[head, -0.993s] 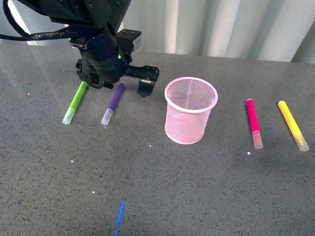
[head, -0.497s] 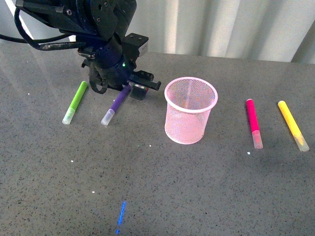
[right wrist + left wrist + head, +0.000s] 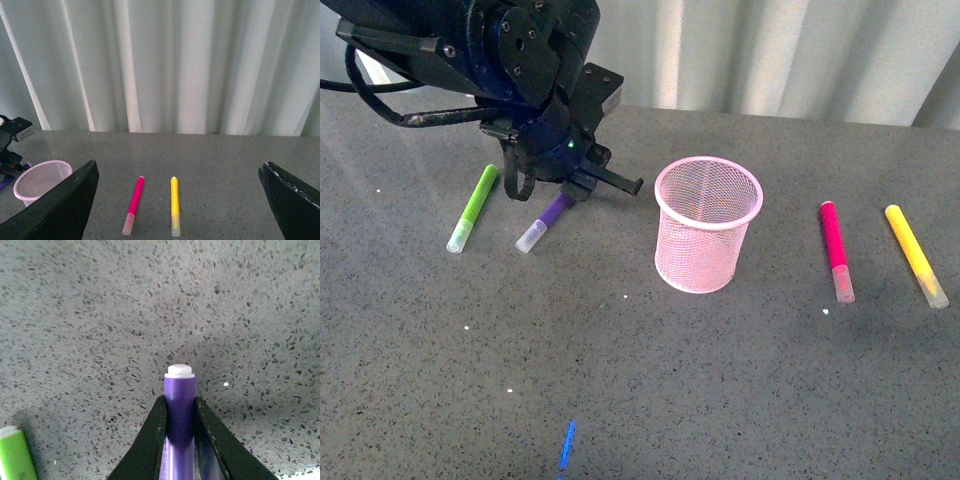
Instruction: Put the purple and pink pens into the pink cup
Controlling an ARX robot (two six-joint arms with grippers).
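My left gripper [image 3: 570,192] is shut on the purple pen [image 3: 542,224], left of the pink cup [image 3: 706,225]. The pen slants down with its clear cap toward the table. In the left wrist view the purple pen [image 3: 179,410] sits between the two black fingers [image 3: 150,440], its white end pointing away. The pink pen [image 3: 836,249] lies flat on the table right of the cup; it also shows in the right wrist view [image 3: 134,202]. The cup [image 3: 40,180] stands upright and empty. My right gripper [image 3: 177,200] is open, high above the table, out of the front view.
A lime-green marker [image 3: 473,207] lies left of the purple pen, also seen in the left wrist view [image 3: 17,455]. A yellow marker [image 3: 915,254] lies right of the pink pen, as in the right wrist view [image 3: 174,204]. A white curtain [image 3: 770,50] hangs behind the grey table [image 3: 670,380].
My left gripper has closed on the purple pen and raised its back end; the pen's capped tip has shifted slightly left. The cup and other markers have not moved.
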